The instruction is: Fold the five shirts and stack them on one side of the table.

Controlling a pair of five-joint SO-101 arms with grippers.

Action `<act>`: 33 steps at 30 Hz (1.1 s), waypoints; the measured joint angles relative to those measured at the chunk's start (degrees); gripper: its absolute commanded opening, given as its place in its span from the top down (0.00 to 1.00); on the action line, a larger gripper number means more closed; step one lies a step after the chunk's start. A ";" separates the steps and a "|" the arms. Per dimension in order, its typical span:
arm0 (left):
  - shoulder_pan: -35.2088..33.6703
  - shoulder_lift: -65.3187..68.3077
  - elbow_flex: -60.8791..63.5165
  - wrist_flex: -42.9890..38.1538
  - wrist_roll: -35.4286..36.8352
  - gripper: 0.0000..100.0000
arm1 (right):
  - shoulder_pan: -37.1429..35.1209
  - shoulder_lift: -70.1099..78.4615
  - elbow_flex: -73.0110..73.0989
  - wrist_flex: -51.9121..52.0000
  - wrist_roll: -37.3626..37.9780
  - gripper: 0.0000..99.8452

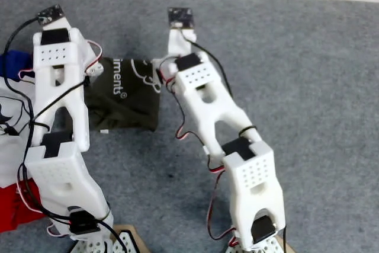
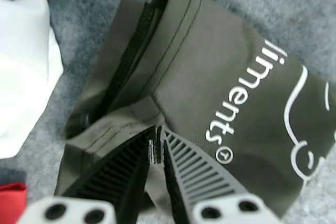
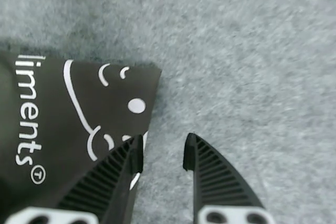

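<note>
Dark olive folded shirt with white print [image 1: 127,96] lies flat on the grey felt-like tabletop [image 1: 296,87], between my two arms. My left pincer [image 2: 156,140] is narrowed right down, nipping a fold of the olive cloth [image 2: 210,77] just by the collar band. My right pincer [image 3: 163,153] is parted, holding nothing, sat at the shirt's printed corner [image 3: 63,129]: one finger over the cloth edge, the other over bare grey. Outward of the left pincer, on the side away from the right one, a white garment [image 2: 21,66] is just beside the olive shirt, with a blue garment [image 1: 13,63] and a red garment [image 1: 15,205] near it.
</note>
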 measured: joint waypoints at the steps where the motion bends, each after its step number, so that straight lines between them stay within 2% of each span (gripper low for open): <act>1: 0.00 0.00 1.32 -0.97 0.00 0.96 | -0.44 0.53 0.00 0.00 0.00 0.86; 10: -0.09 0.00 10.46 -4.04 -0.09 0.96 | -1.76 1.23 0.00 0.00 0.00 0.86; 14: -1.58 0.00 8.53 3.43 -0.09 0.96 | -1.76 1.23 0.00 0.00 0.00 0.86; 20: -5.54 0.00 3.43 15.30 -5.01 0.96 | -1.76 1.23 0.00 0.00 0.00 0.86; 28: -11.08 -0.09 1.76 17.49 -7.91 0.97 | -2.37 1.23 0.00 0.00 0.00 0.86; 33: -11.60 -5.01 3.96 18.29 -10.64 0.96 | -2.73 1.23 0.00 -1.41 0.00 0.85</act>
